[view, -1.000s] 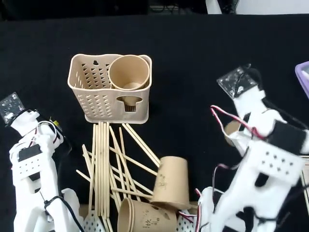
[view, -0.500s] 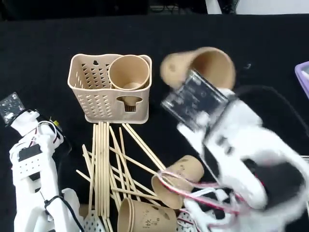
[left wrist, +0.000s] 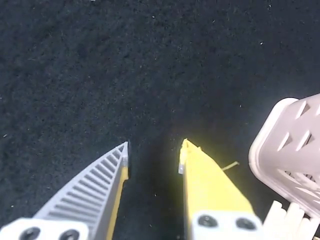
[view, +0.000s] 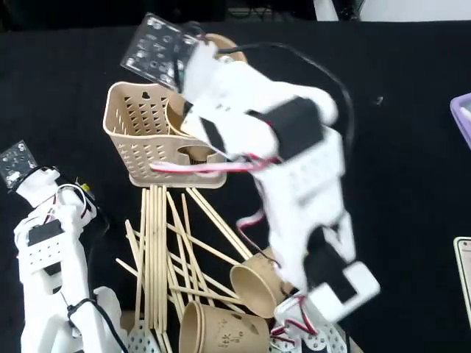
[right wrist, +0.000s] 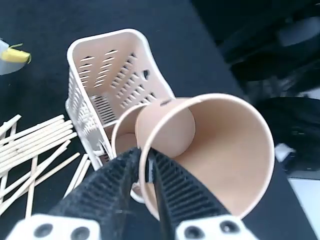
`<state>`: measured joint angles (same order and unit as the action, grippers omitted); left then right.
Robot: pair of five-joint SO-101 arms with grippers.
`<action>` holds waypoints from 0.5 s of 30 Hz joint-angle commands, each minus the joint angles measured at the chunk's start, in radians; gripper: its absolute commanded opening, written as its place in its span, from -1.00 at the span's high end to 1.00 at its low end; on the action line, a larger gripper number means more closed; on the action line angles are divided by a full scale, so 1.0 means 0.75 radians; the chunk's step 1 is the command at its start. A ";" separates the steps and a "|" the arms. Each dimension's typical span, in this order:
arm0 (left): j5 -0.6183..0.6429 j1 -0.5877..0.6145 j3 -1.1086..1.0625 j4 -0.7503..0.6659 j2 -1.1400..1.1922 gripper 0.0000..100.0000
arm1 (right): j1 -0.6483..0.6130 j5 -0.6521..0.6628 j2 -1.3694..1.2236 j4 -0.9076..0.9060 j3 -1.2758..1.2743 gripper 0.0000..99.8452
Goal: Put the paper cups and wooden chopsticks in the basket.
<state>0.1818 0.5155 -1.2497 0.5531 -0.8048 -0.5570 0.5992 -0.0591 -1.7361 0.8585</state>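
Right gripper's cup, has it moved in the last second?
Yes. The held cup swung left across the table and now hangs at the basket, pinched by the right gripper.

Nothing could be read; the lying paper cup [view: 221, 332], well apart from the right gripper [right wrist: 146, 160], bore small illegible marks.

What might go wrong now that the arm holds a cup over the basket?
The held cup is tilted and pinched only at its rim by the right gripper, so it may slip. It could also catch on the other cup standing in the basket and tumble out.
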 commanded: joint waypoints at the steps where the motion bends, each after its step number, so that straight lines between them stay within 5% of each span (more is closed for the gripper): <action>1: 0.002 0.009 0.021 -0.023 -0.031 0.66 | -0.027 -0.006 -0.042 -0.039 0.071 0.98; 15: 0.002 0.009 0.026 -0.025 -0.031 0.66 | -0.080 0.170 0.036 -0.041 -0.222 0.98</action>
<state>0.1818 0.5155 -1.2497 0.5531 -0.8048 -0.5800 0.6943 -0.0944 -1.7361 0.7311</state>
